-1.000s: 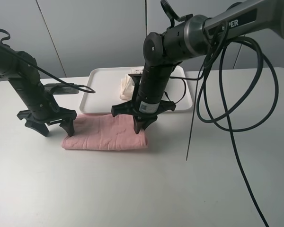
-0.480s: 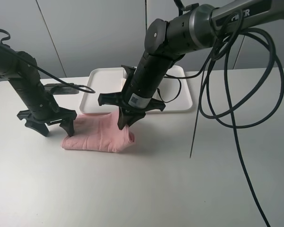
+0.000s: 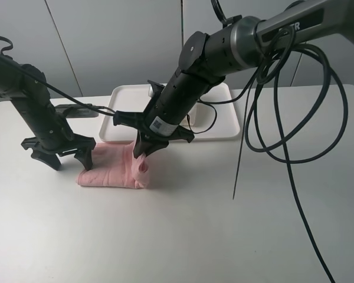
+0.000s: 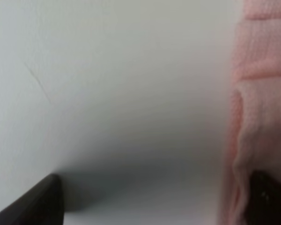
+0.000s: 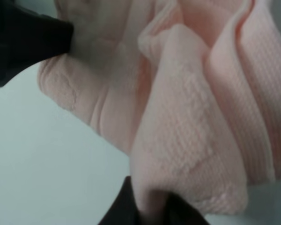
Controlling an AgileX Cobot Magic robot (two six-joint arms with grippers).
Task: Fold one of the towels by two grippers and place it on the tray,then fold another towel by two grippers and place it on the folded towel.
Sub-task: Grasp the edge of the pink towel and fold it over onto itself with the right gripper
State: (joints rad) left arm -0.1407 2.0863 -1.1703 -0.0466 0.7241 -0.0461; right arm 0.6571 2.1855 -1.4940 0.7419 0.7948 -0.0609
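Plain white table (image 3: 183, 236), grey wall panels (image 3: 118, 41) behind. Mid-frame, right gripper (image 3: 143, 153) is pinched shut on the pink towel (image 3: 106, 172), whose right end is bunched up. Left gripper (image 3: 66, 160) is spread wide and holding nothing, maybe brushing the towel's left edge. White tray (image 3: 121, 115) sits just behind.

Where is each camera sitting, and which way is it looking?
Exterior high: up high, facing the table, looking down on both arms, left gripper, right gripper, pink towel and tray.
Left wrist: on the left arm, looking down between its open black fingertips at bare table and the towel's edge.
Right wrist: on the right arm, close up on bunched towel pinched in its fingers.
Shared: all three show the pink towel.
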